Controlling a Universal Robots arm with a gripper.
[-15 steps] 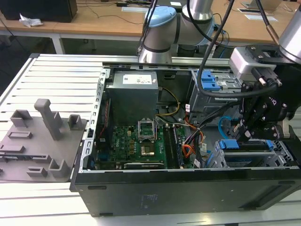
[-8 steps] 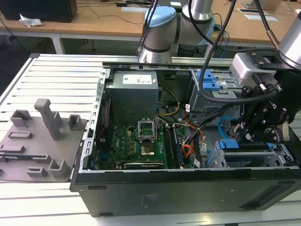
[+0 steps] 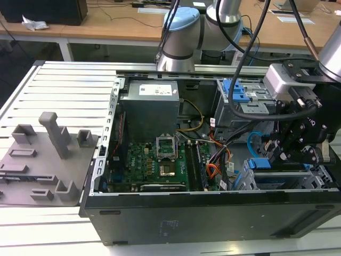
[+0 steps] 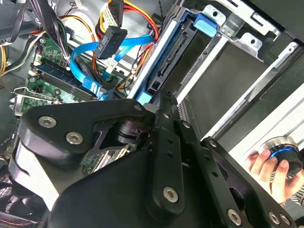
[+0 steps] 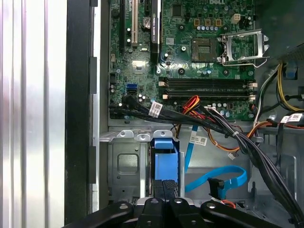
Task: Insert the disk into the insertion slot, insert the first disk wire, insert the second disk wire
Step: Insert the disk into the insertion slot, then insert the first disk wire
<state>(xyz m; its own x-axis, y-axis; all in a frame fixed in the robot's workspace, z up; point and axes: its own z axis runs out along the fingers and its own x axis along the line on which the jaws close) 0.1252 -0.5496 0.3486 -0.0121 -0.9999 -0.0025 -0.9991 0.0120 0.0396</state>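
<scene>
The claw (image 5: 166,186) is shut beside the disk (image 4: 167,64), tilted on edge, connector edge facing the cables (image 4: 124,18).

The exterior view is looking down at an angle from high up and taking in the whole open computer case (image 3: 213,213) on the slatted counter (image 3: 64,85). The first wrist view is facing straight down, close over the motherboard (image 5: 190,57). The second wrist view is peering in closer and tilted. Both wrist views are sharing the disk (image 5: 165,161) (image 4: 166,59) and the second disk wire (image 5: 234,171) (image 4: 80,73).
</scene>
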